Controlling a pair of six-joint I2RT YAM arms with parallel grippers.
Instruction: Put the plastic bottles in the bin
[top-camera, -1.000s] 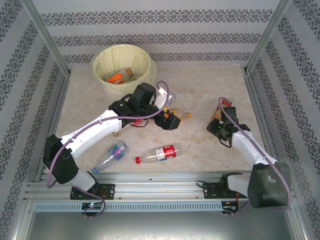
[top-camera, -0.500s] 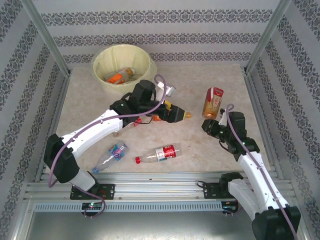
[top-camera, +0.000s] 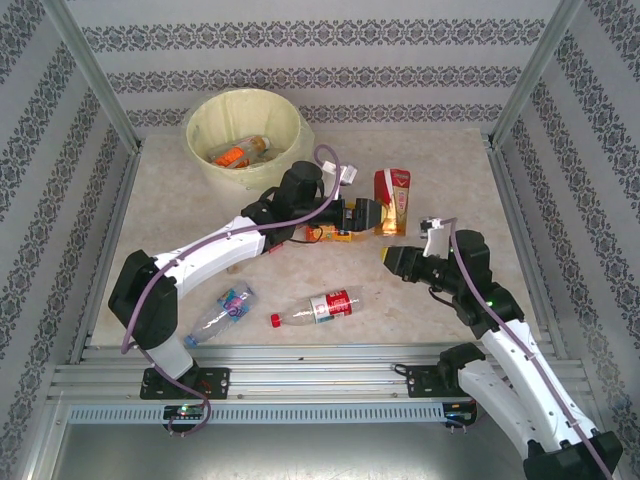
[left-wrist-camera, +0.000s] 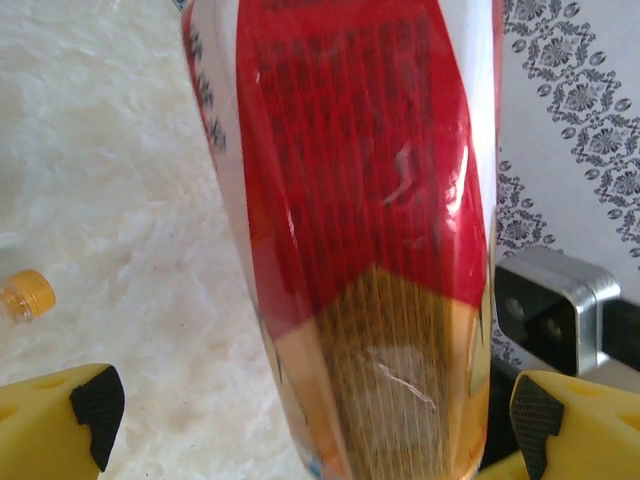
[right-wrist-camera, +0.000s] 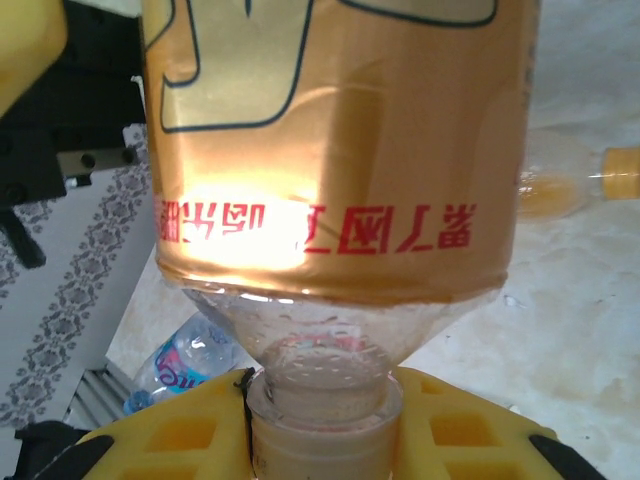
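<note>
The right gripper (top-camera: 388, 256), clamped on the neck of a red bottle (top-camera: 392, 200), has carried it left, between the wide-open jaws of the left gripper (top-camera: 368, 214); likely a handover toward the far-left bin (top-camera: 225, 172).

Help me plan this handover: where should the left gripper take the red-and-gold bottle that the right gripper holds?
Probably the labelled body of the bottle, squeezed across its width from the left arm's side. The right gripper is shut on the neck, so the straight body is free, and the open left gripper flanks it.
</note>
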